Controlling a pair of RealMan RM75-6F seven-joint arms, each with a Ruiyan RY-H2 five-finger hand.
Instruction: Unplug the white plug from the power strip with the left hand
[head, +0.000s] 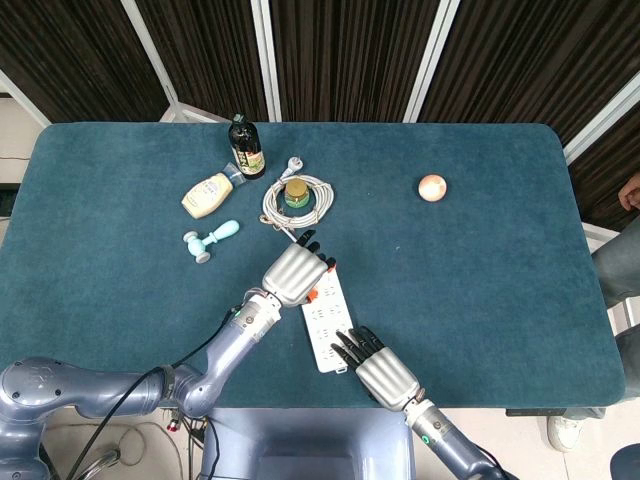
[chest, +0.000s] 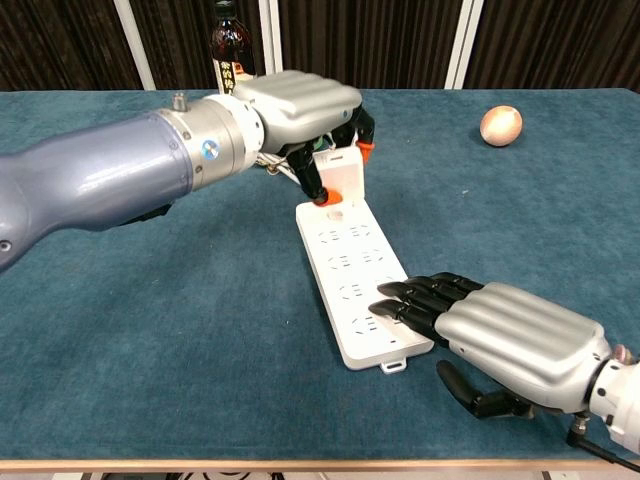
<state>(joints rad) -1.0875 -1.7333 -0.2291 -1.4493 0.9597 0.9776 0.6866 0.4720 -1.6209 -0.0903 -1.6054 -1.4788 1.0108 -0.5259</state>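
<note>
Left hand (chest: 300, 105) gripping; right hand (chest: 500, 335) flat, pressing.

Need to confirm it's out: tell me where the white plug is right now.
In the chest view the white plug is pinched by the left hand, lifted just above the far end of the power strip.

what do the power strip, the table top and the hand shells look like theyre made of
Power strip: apparently smooth white moulded plastic with a slight sheen. Table top: teal fabric, likely felt or short-pile cloth, matte and fuzzy-looking. Left hand and right hand shells: glossy silver, metal or painted plastic; unclear which.
</note>
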